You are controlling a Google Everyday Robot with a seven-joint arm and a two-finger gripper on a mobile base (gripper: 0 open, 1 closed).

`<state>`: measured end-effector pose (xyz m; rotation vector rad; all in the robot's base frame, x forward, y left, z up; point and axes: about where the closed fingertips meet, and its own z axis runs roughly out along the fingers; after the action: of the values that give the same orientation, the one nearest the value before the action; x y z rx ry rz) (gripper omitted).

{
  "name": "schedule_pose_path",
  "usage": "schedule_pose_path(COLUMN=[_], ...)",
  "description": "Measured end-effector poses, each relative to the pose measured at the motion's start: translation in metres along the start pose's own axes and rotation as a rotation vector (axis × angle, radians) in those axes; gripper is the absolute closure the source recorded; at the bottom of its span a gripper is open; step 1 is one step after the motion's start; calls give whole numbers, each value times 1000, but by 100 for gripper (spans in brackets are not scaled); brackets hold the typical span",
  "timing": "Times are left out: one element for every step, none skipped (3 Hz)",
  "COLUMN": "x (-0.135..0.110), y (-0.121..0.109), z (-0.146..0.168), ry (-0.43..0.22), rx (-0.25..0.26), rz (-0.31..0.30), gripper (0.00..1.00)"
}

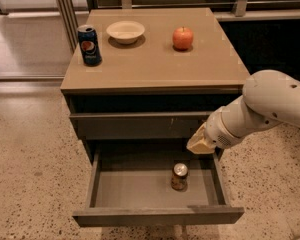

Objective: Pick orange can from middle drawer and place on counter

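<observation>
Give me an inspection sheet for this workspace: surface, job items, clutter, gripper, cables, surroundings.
Surface: counter, tan and glossy.
Job's things: orange can upright in the open middle drawer, right of centre, not yet gripped.
Clutter: Pepsi can, bowl and apple on the counter.
Gripper: gripper above the drawer's right rear corner, apart from the can.
Cables: nothing seen.
Surroundings: speckled floor; upper drawer shut.
</observation>
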<state>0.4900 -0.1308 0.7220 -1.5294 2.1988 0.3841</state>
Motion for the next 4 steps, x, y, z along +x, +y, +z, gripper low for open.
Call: schedule_pose_path(x=[0, 37, 102, 155], y=[0, -5, -20, -38], z=[0, 27, 81, 134], ry=[0, 13, -2, -32], rx=[0, 29, 63, 55], rz=[0, -7, 12, 70], gripper=[100, 100, 100, 100])
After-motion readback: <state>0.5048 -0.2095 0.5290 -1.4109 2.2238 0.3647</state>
